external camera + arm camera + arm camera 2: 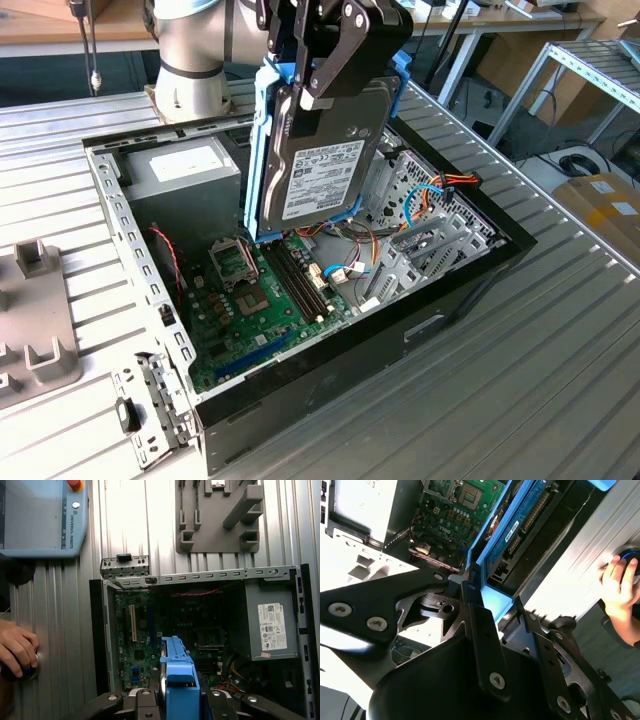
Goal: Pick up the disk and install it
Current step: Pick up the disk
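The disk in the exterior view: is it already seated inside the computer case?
No, the gripper holds the disk upright in the air above the open case.

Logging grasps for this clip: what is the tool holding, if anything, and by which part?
The tool is shut on the disk, clamping its upper end across the flat faces; it hangs roughly upright above the open case.

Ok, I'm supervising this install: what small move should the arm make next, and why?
Probably carry the disk sideways toward the metal drive cage on the exterior view's right. The gripper holds it on edge, raised over the motherboard rather than the cage, and loose cables lie by that cage, so going slowly seems wise.
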### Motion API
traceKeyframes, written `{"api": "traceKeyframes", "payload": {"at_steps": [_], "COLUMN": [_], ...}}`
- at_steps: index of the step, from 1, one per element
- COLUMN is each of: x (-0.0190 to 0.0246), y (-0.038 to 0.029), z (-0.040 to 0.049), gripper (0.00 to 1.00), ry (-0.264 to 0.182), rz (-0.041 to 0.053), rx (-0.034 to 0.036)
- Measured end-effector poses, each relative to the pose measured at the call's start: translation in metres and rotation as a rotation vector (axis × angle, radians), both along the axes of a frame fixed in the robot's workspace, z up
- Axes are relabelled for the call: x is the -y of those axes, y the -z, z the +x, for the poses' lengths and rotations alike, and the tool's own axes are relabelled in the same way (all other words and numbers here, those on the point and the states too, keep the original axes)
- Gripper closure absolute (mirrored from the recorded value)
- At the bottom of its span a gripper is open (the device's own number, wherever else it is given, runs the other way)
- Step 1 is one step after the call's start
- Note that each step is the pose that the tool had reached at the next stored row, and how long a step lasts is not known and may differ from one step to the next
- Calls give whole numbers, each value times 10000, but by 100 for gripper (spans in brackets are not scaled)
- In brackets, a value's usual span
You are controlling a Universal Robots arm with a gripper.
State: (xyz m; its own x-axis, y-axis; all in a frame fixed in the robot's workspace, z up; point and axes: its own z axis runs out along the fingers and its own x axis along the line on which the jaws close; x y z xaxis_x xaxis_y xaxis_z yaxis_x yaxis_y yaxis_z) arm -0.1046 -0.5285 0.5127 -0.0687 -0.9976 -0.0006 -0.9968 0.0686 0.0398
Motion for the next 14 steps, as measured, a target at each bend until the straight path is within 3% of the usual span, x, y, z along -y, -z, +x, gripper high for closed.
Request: {"api": "traceKeyframes", "payload": {"at_steps": [14], "x": [0], "y": [4], "z": [92], "gripper": [63], "ry": [-1], "rz": [-35], "rx": [0]}}
